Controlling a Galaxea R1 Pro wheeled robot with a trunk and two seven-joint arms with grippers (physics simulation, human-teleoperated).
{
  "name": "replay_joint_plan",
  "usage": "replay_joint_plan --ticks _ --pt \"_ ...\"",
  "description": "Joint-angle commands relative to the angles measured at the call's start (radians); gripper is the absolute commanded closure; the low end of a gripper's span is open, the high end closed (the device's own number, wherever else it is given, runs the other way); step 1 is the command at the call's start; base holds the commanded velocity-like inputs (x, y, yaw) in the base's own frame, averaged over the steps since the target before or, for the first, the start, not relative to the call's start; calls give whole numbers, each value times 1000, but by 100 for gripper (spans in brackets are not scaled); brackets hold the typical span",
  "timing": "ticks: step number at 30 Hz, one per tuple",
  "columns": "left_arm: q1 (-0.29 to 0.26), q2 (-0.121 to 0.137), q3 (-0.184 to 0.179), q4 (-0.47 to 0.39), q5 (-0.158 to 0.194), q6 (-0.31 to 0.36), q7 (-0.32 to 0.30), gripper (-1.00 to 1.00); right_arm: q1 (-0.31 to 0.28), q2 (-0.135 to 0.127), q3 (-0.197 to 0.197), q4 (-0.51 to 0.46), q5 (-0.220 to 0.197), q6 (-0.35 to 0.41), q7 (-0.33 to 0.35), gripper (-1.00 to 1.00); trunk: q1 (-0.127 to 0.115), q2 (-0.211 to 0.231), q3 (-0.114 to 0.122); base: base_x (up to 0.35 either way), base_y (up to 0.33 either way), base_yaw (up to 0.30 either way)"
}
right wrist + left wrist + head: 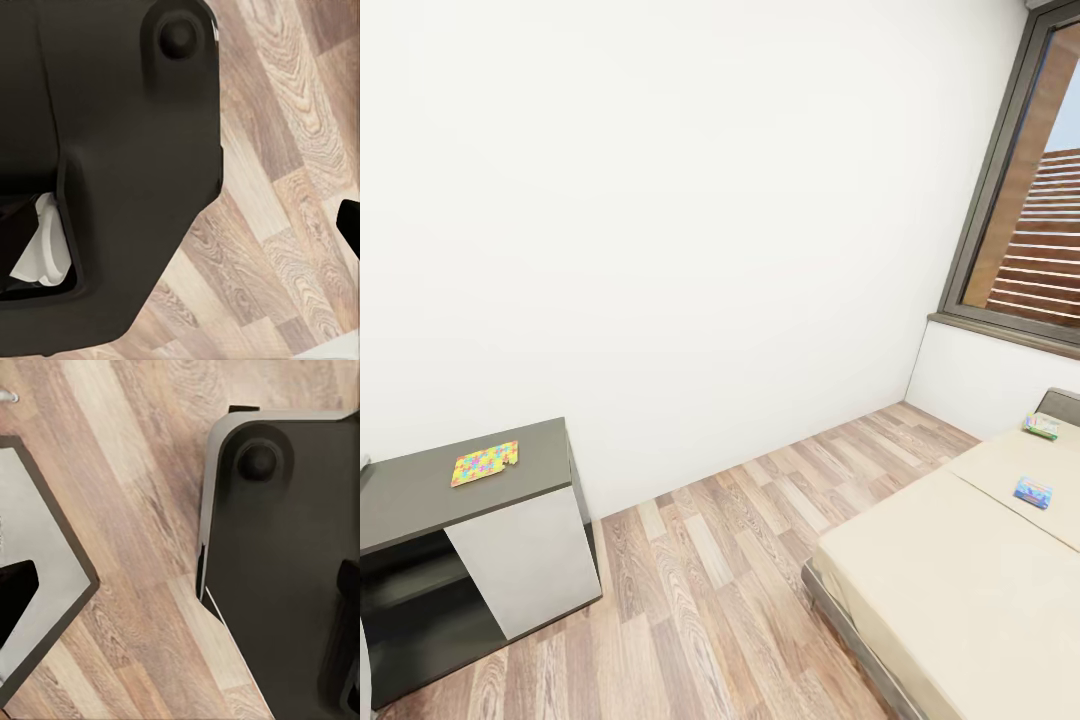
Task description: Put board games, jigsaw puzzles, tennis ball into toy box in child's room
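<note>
A mosaic jigsaw puzzle (484, 463) is lying near the dark cabinet's (420, 490) back edge, two board games (1033, 492) are resting near the bed's (960, 590) far corner; tool states cannot be told.

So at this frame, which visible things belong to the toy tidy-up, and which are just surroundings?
Job:
- mosaic jigsaw puzzle box, lying on the dark cabinet
- blue board game, on the bed
- green board game, further up the bed
- bed

Surroundings:
- dark-topped cabinet
- wood-plank floor
- window
</note>
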Motion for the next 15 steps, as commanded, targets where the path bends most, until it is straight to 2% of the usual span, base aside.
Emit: replay_joint_plan --ticks 1,6,10,14,15 --pt "-1 0 3 -12 4 0 1 -100 -1 0 -1 1 -4 -4 -2 -100 1 -2 -2 0 0 0" --pt "-5 2 4 -84 5 62 1 -100 -1 -1 -2 -8 -4 -6 -3 -100 1 -2 -2 0 0 0" --pt "-18 7 6 -118 11 163 -2 -100 -3 -2 -3 -56 -6 -3 -2 -100 1 -2 -2 0 0 0" --pt "-88 11 9 -188 15 272 -36 -100 -13 4 -4 -147 -7 18 2 -100 1 -2 -2 0 0 0" --pt "-108 13 9 -221 15 310 -75 -100 -24 8 -4 -184 -7 40 2 -100 1 -2 -2 0 0 0"
